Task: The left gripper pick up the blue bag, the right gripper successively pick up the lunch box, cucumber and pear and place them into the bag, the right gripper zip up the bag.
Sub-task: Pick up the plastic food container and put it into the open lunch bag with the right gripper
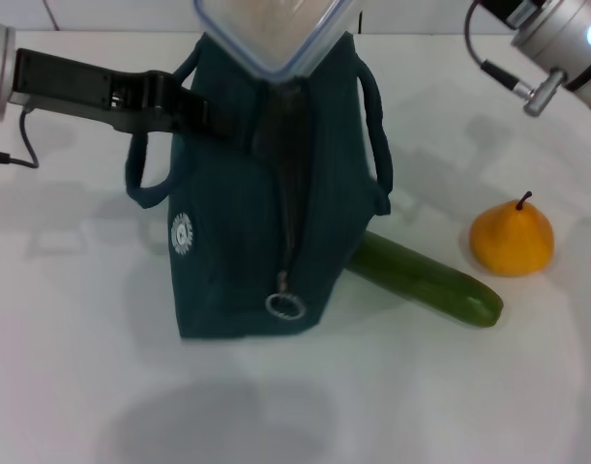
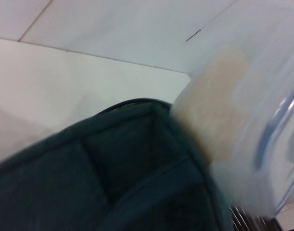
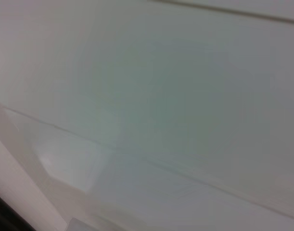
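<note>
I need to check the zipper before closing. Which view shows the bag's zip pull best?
The head view: the ring zip pull hangs low on the blue bag, facing the camera. The left wrist view shows only bag fabric and the lunch box; the right wrist view shows none.

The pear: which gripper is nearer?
Right. The right arm's wrist is above and behind the pear; its fingers are out of frame. The left gripper is across the blue bag.

lunch box (image 1: 276,34) held above blue bag (image 1: 247,242) mouth, cucumber (image 1: 426,280) against bag's right, pear (image 1: 512,238) apart beyond
</note>
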You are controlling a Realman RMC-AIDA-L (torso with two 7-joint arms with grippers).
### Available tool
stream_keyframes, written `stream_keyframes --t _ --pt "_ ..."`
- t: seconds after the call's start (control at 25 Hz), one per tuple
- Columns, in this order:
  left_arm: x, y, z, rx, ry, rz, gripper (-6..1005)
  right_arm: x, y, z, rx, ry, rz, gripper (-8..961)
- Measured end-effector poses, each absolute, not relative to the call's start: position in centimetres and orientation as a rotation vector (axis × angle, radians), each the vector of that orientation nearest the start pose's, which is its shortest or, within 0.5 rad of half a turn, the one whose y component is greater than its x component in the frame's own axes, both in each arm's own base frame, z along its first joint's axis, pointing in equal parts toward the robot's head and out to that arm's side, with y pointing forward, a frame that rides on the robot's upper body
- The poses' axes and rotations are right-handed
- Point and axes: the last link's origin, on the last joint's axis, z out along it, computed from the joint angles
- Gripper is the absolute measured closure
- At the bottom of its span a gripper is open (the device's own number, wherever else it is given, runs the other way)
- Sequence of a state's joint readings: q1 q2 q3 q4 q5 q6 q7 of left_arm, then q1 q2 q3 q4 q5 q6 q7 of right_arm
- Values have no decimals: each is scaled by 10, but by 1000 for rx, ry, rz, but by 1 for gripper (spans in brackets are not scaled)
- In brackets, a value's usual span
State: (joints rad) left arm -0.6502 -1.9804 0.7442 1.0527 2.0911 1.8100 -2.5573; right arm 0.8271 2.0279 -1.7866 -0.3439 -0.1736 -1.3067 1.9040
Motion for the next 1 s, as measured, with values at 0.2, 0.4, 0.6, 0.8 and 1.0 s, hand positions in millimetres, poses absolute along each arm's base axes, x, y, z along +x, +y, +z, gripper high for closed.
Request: stream_keyframes --t 0.2,0.4,0.6,0.8,1.0 --pt "-195 359 86 -2589 -1621 -536 954 108 400 -30 -2181 1648 1849 858" --pt "-200 358 88 -2568 -1632 -547 954 134 391 -35 -2128 1691 1795 858" --pt "-201 357 87 -2564 -1638 -553 953 145 385 -40 -2127 1707 1742 858" --pt "-201 357 85 -2568 -1638 -556 953 146 382 -60 -2190 1747 1579 858" --pt "-202 356 84 -2568 -1640 -556 953 136 383 -82 -2270 1750 1400 859"
